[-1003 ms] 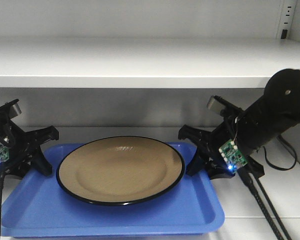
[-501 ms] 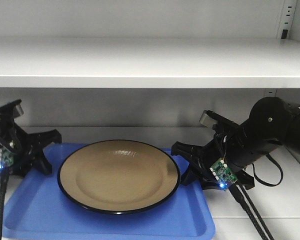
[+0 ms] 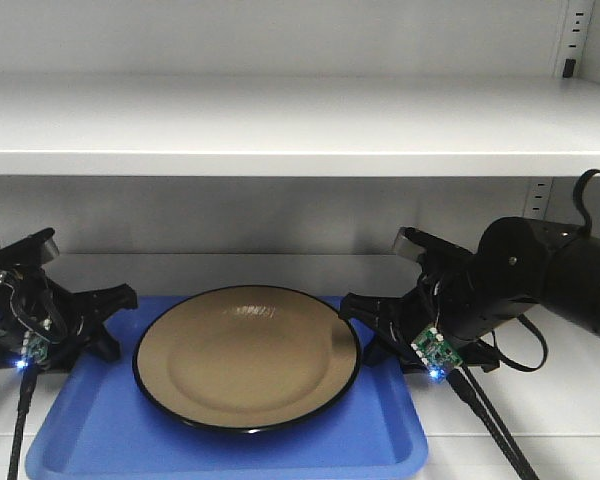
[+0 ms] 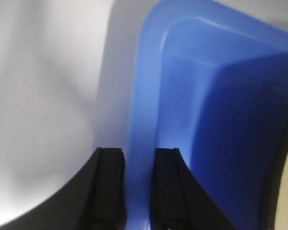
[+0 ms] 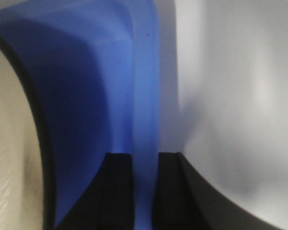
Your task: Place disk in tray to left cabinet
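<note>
The tan disk with its black rim lies in the middle of the blue tray. The tray sits low in the left cabinet, on or just over its lower shelf; I cannot tell which. My left gripper is shut on the tray's left rim and my right gripper on its right rim. In the left wrist view the left gripper straddles the rim of the tray. In the right wrist view the right gripper does the same on the tray, beside the disk.
The cabinet's upper shelf runs across above the tray and both arms. A slotted upright rail stands at the back right. Cables hang from both wrists toward the front edge.
The tray with the disk has moved farther back into the cabinet and looks smaller. Both grippers went with it, still clamped on the rims, and the right arm has come lower.
</note>
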